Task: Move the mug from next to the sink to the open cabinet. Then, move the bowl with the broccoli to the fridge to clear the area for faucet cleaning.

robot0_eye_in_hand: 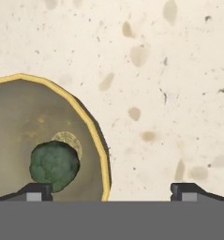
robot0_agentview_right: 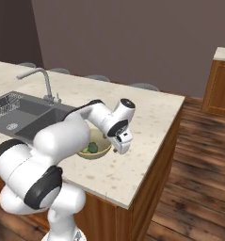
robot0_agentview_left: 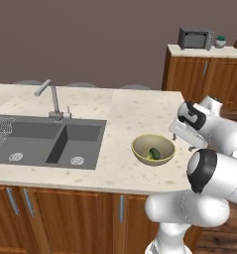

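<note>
The pale olive-cream bowl (robot0_agentview_left: 153, 150) (robot0_agentview_right: 100, 149) (robot0_eye_in_hand: 19, 117) stands on the speckled counter to the right of the sink (robot0_agentview_left: 45, 141) (robot0_agentview_right: 24, 117). A green broccoli piece (robot0_agentview_left: 153, 154) (robot0_agentview_right: 92, 148) (robot0_eye_in_hand: 54, 165) lies inside it. My gripper (robot0_agentview_left: 189, 146) (robot0_agentview_right: 117, 150) (robot0_eye_in_hand: 112, 192) hangs open just above the bowl's right side and points down. In the hand view one fingertip (robot0_eye_in_hand: 36, 191) is over the bowl's inside and the other over bare counter, so the yellow rim lies between them. The silvery faucet (robot0_agentview_left: 50, 99) (robot0_agentview_right: 41, 80) rises behind the sink. The mug and the fridge are out of view.
A wire rack (robot0_agentview_left: 1, 131) (robot0_agentview_right: 3, 106) lies in the sink's left basin. At the back right, a wooden cabinet (robot0_agentview_left: 204, 74) carries a microwave (robot0_agentview_left: 195, 38) and a small plant (robot0_agentview_left: 220, 40). The counter (robot0_agentview_right: 147, 122) ends to the right over wooden floor (robot0_agentview_right: 198, 155).
</note>
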